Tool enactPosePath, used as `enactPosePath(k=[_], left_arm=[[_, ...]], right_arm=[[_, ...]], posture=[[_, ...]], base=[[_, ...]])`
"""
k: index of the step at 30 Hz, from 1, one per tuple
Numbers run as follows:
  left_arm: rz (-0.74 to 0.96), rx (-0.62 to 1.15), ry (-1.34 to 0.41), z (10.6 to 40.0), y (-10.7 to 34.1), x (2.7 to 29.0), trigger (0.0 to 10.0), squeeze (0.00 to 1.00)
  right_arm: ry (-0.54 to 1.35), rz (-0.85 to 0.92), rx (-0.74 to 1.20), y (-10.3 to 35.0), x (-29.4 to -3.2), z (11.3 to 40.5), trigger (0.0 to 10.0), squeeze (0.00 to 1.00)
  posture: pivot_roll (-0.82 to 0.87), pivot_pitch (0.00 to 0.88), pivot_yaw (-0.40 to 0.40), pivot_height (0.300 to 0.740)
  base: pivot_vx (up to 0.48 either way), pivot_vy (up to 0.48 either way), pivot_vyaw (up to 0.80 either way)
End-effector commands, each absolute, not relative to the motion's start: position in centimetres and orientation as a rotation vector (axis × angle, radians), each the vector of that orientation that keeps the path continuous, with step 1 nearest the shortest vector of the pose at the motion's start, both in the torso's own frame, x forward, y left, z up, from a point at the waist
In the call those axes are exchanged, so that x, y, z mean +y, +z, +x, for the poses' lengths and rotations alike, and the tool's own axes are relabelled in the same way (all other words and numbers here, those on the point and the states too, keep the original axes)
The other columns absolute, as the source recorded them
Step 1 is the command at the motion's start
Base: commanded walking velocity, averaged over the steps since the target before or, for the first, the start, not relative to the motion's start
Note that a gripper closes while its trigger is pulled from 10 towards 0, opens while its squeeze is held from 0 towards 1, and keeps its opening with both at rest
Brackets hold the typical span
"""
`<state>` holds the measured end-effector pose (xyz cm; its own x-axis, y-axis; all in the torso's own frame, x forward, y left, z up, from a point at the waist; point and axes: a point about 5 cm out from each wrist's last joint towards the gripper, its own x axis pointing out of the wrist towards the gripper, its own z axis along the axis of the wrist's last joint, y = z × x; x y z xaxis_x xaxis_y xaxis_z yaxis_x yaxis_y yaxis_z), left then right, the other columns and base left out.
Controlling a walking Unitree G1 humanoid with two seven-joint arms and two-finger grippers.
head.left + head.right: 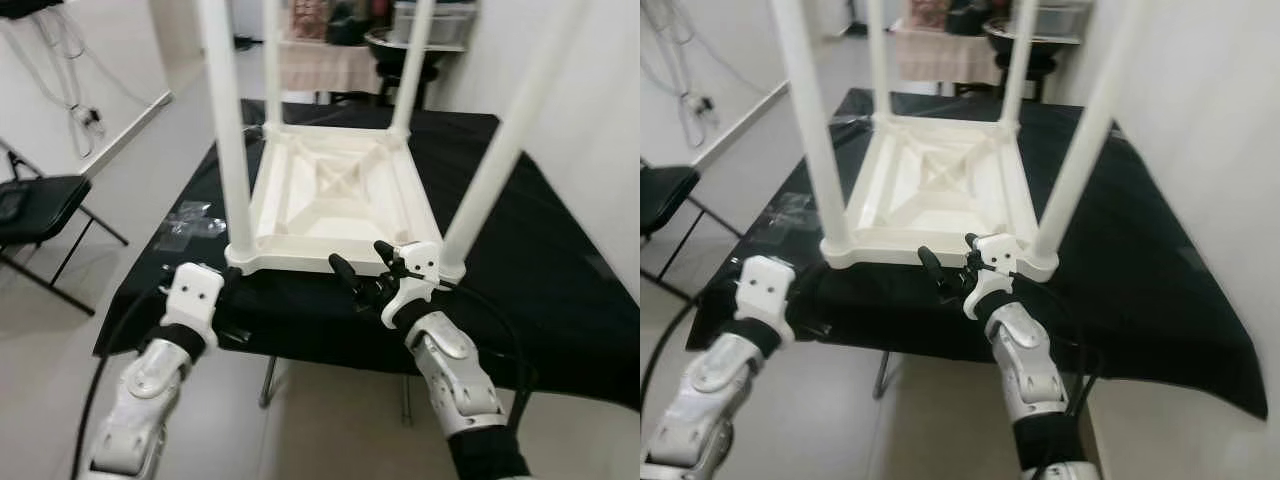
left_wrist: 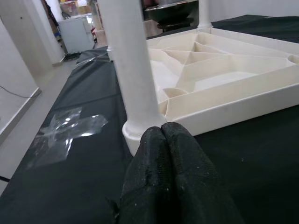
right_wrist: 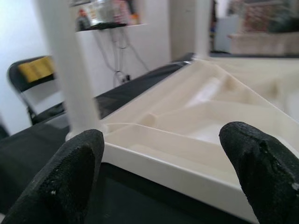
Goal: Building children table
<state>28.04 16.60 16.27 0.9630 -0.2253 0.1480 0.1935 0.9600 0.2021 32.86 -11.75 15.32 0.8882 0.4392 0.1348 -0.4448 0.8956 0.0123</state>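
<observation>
Children's table (image 1: 335, 190): white plastic, upside down on the black-draped tabletop (image 1: 540, 260), four legs pointing up.
Near left leg (image 1: 228, 120): stands in the corner socket closest to the left gripper.
Left gripper (image 2: 163, 135): fingers pressed together, tips at that leg's base.
Right gripper (image 1: 362, 264): fingers spread, just before the children's table's near rim.
Clear plastic wrap (image 1: 188, 222): crumpled left of the children's table.
Folding chair (image 1: 35, 205): black, well left of the children's table.
</observation>
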Motion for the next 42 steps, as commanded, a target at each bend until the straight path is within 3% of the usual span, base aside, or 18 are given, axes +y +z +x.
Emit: enactPosePath(k=[1, 11, 42], left_arm=[[0.18, -0.158, -0.214, 28.0, 16.1, 16.7, 10.0, 0.0], [0.177, -0.149, -0.236, 27.8, 16.0, 16.1, 10.0, 0.0], [0.145, -0.142, -0.357, 27.2, 15.7, 14.6, 10.0, 0.0]], right_arm=[[0.465, 0.014, -0.15, 15.5, -11.8, 32.8, 10.0, 0.0], [0.446, 0.074, -0.108, 15.0, -11.7, 32.9, 10.0, 0.0], [0.457, 0.081, -0.109, 15.0, -11.6, 32.8, 10.0, 0.0]], posture=[[0.14, 0.101, -0.07, 0.74], [0.14, 0.107, -0.072, 0.74], [0.14, 0.11, -0.072, 0.74]], base=[[0.0, 0.0, 0.79], [0.0, 0.0, 0.08], [0.326, 0.0, -0.03]])
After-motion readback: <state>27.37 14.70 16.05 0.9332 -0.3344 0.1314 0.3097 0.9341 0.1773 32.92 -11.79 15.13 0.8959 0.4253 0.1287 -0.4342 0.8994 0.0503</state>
